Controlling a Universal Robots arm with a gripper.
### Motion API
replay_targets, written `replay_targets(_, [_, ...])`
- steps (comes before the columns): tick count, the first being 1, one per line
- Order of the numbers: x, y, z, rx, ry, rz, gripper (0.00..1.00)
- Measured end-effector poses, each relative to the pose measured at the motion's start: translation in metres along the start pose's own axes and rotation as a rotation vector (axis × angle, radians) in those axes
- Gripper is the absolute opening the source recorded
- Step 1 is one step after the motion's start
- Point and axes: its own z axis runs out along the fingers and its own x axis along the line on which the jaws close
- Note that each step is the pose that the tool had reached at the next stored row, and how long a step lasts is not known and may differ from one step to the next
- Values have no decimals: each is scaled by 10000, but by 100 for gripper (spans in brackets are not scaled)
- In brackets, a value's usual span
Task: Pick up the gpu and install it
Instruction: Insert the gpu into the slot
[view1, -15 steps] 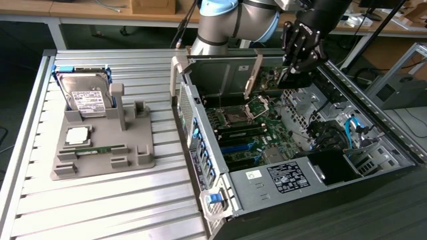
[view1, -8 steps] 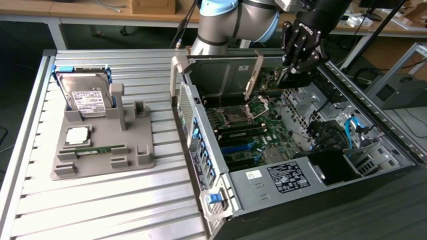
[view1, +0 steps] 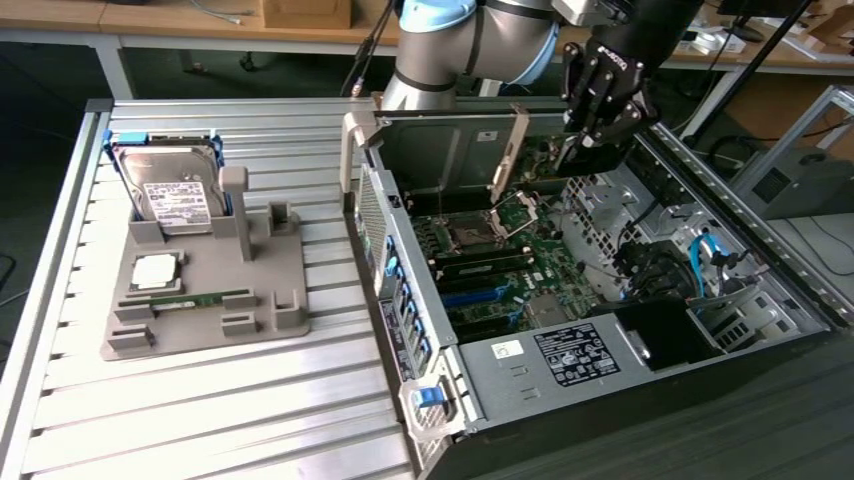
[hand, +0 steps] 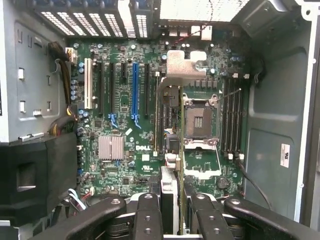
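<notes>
I see the gripper (view1: 594, 150) (hand: 172, 220) closed narrowly on the gpu (view1: 534, 160) (hand: 169, 150), fingers (hand: 147, 215) clamping the card edge-on, its pale bracket (view1: 507, 150) (hand: 184, 65) at the far end. The card hangs inside the open computer case (view1: 747, 290), over the motherboard (hand: 115, 125) beside the CPU socket (hand: 200, 120). I cannot tell whether it touches the board. The blue slot (hand: 134, 90) sits apart from it.

The silver-and-pale-blue jointed arm (view1: 454, 40) reaches in from the far side; its jaws point steeply down, closed partway on a thin dark circuit card (hand: 170, 200) held edge-on.
</notes>
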Motion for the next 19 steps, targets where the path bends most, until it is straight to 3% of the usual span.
replay_targets(19, [0, 0, 0, -19, -13, -1190, 28])
